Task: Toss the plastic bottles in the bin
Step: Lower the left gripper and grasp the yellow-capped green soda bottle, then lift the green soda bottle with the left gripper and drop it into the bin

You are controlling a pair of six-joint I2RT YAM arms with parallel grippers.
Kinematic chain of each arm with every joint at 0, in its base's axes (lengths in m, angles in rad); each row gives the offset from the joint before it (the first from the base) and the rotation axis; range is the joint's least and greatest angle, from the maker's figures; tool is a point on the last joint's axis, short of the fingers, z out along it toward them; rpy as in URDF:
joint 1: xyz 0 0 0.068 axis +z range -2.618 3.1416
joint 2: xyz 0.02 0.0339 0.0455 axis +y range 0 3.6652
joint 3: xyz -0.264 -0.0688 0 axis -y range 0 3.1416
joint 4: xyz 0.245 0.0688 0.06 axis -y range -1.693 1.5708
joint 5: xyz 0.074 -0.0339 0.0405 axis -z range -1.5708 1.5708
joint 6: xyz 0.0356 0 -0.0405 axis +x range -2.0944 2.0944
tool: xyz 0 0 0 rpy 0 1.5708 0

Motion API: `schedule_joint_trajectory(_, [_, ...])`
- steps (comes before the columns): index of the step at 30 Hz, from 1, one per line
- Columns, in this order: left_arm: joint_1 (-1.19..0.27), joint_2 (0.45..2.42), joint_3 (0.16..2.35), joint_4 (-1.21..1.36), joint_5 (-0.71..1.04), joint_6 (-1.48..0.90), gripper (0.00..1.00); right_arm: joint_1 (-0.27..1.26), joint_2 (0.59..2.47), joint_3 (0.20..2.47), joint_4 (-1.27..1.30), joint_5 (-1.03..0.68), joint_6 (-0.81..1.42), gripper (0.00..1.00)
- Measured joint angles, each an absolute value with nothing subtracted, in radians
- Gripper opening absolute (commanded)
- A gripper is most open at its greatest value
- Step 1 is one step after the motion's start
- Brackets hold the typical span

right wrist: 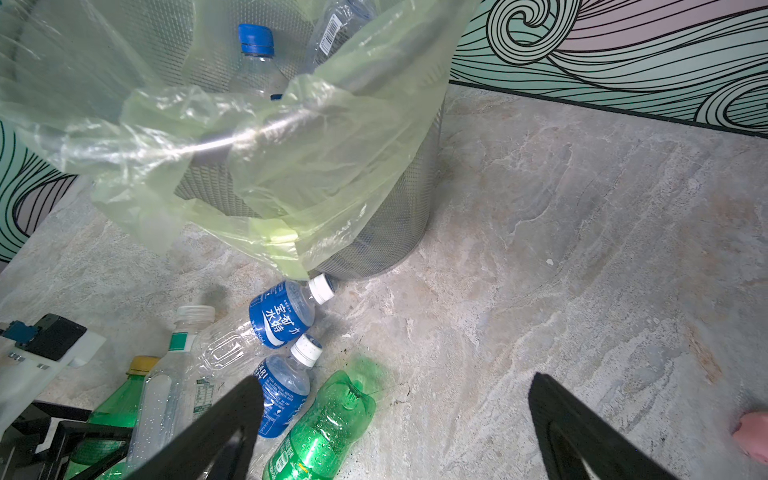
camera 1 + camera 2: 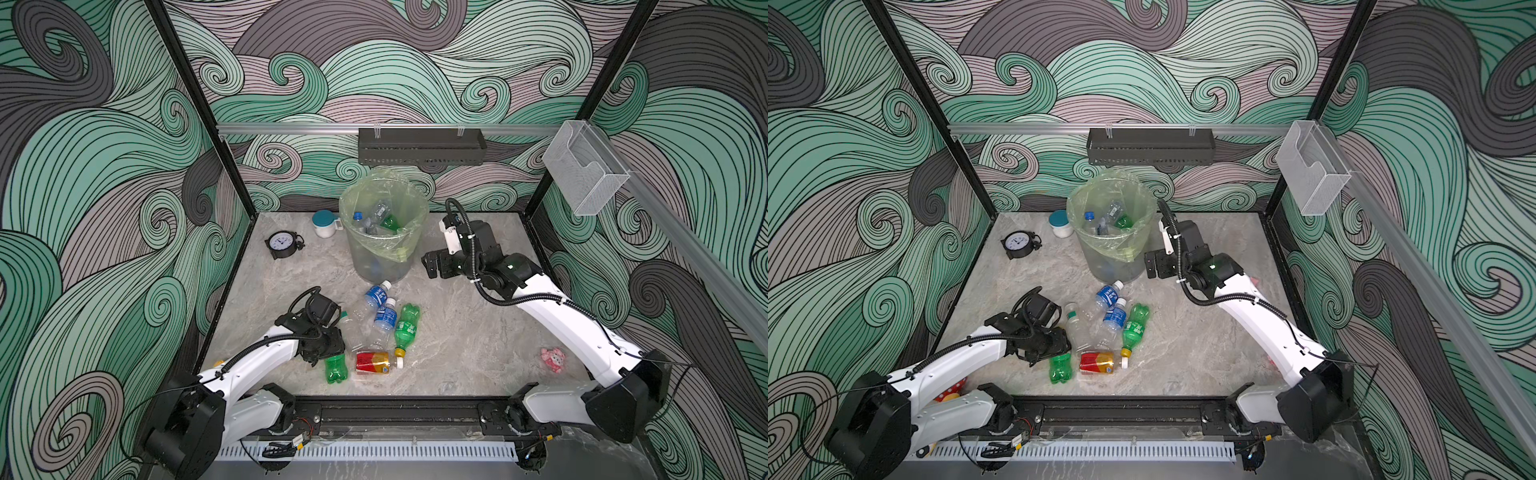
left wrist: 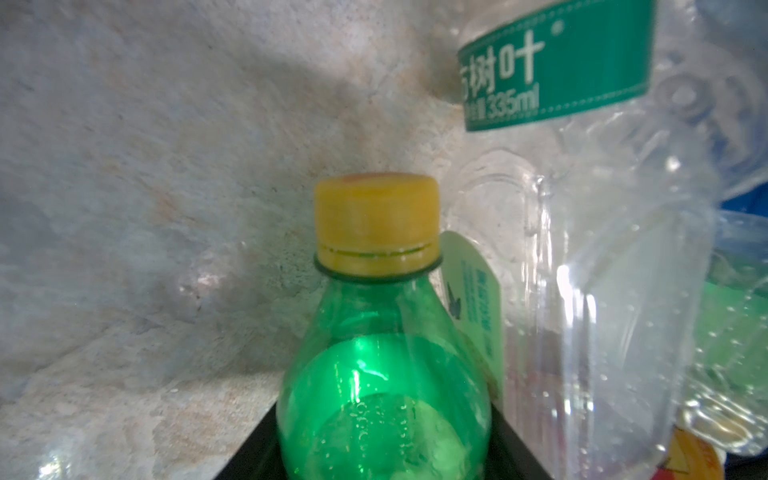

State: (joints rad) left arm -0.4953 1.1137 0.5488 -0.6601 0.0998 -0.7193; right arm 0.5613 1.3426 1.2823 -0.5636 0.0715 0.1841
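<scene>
Clear bottle's green label (image 3: 552,66) says 335ml, and the blue-label bottle (image 1: 282,313) has Chinese text – 水特 readable.

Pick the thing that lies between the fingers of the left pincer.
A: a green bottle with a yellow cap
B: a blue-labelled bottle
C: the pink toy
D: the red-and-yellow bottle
A: the left wrist view shows the green bottle, yellow cap on, flanked by the black fingers of the left pincer, which in both top views sits over that bottle's neck end.
</scene>
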Motion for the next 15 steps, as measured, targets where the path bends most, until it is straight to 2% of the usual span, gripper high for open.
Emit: schedule_joint_trajectory(15, [-0.5, 0.895, 0.694, -0.795, -0.166, -0.672, 0.42, 0.543, 1.302, 1.184, -0.572, 0.074, 0.184, 1.0])
